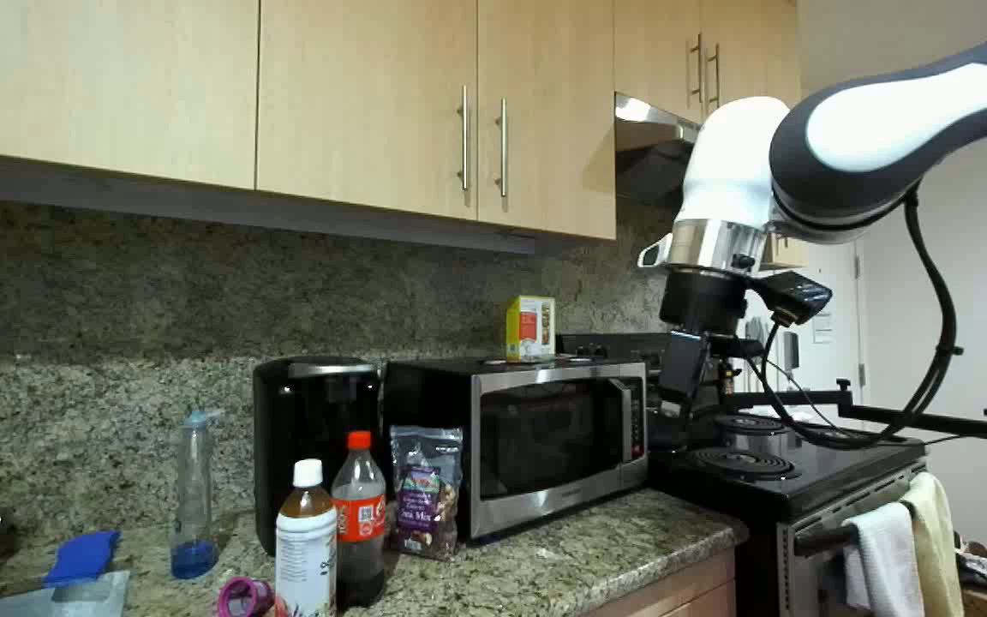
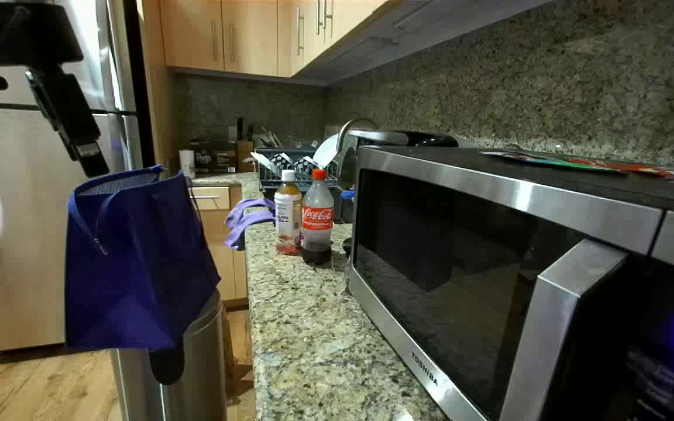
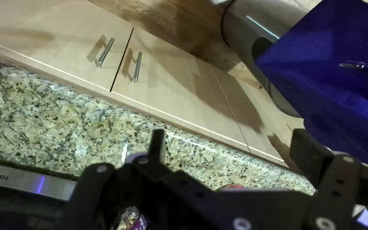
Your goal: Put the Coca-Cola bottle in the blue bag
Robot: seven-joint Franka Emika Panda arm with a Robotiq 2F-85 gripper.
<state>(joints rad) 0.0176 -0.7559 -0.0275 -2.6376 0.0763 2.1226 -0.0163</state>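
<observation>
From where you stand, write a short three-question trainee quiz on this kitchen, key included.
1. True or false: the Coca-Cola bottle stands upright on the speckled countertop, outside the blue tote bag.
2. Choose: the cap of the white-labelled bottle is A, red; B, white; C, green.
3. Fill in: the Robotiq gripper is ...., holding nothing.
Key: 1 true; 2 B; 3 open.

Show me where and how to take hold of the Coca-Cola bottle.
Probably by the neck, just below the red cap, with the open hand coming down from above. The Coca-Cola bottle stands upright and tapers to that narrow neck; lower down, the white-capped drink bottle appears close beside it.
</observation>
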